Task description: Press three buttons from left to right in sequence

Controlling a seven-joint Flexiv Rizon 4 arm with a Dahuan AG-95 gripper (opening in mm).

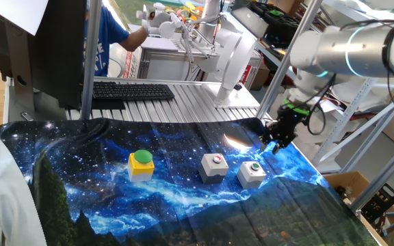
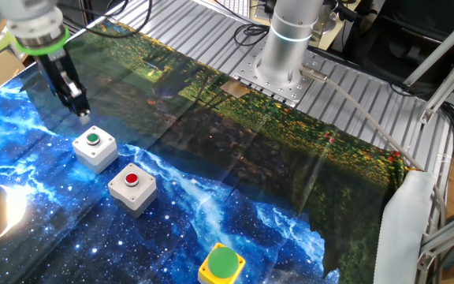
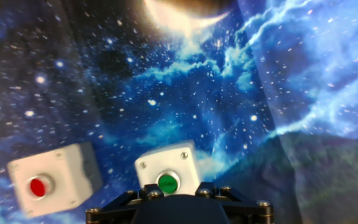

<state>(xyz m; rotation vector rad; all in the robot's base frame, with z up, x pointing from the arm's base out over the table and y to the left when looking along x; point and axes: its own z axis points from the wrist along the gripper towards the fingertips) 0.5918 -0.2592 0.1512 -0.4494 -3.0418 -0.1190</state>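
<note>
Looking at the three buttons, you've got them in a row on the galaxy-print cloth (image 1: 115,198): the yellow box with the big green dome cap (image 1: 141,165), then the grey box with the small red button (image 1: 214,167), then the grey box with the small green button (image 1: 252,174), each standing apart from its neighbour. In the other fixed view the order runs the opposite way, green-button box (image 2: 94,150) nearest the arm's hand, red (image 2: 132,188) next, yellow (image 2: 221,265) at the bottom edge. The gripper (image 1: 277,145) points down and hangs in the air just beside the green-button box, clear of it and touching nothing. The hand view has that box (image 3: 168,174) right above the gripper body, with the red-button box (image 3: 50,182) to its left. Fingertip gap: you can't tell from any view, the tips are too small and dark. Behind the cloth sits a black keyboard (image 1: 132,90) on the ribbed metal table (image 1: 183,106).
</note>
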